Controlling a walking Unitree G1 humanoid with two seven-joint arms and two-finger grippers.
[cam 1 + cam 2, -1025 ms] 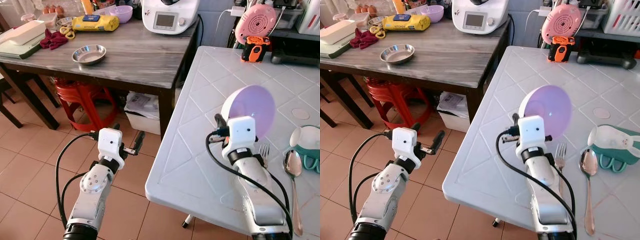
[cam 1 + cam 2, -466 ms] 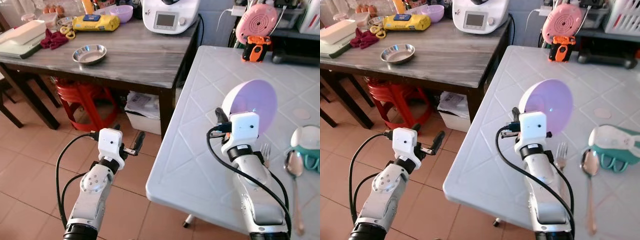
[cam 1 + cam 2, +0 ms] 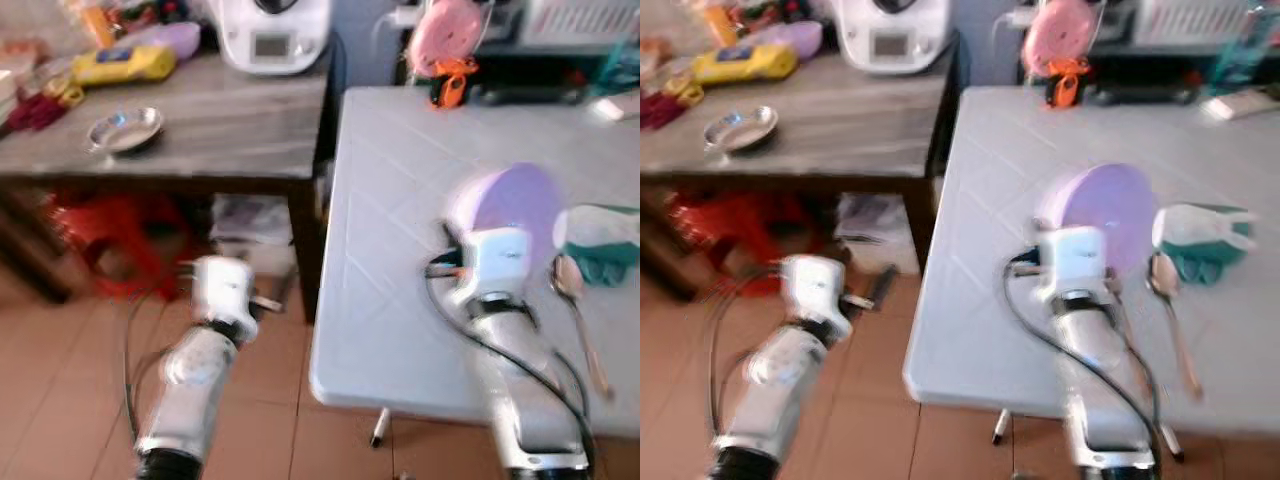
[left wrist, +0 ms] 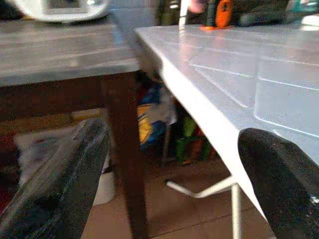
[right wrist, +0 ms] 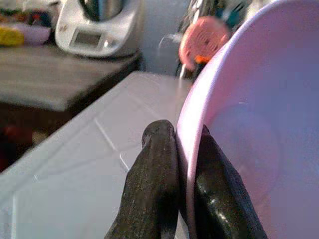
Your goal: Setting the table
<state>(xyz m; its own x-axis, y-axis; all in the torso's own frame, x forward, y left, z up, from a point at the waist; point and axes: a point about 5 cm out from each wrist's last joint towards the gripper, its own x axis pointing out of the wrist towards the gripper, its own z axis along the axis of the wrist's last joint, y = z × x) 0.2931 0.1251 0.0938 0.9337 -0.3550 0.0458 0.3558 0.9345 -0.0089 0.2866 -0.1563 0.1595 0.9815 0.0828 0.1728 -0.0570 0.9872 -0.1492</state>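
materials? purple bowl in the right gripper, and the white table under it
Round purple bowl: likely plastic, thin rim, smooth with a soft sheen, clamped between the right gripper fingers. White table: looks like moulded plastic, with diagonal grooves pressed into a glossy top, though blur leaves it open.

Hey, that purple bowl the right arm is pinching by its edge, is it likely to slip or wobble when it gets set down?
The purple bowl looks like thin, smooth plastic, so it is probably light and stiff. The right gripper pinches only its rim between two fingers, holding it on edge above the white table, so it may pivot or slide in that narrow grip.
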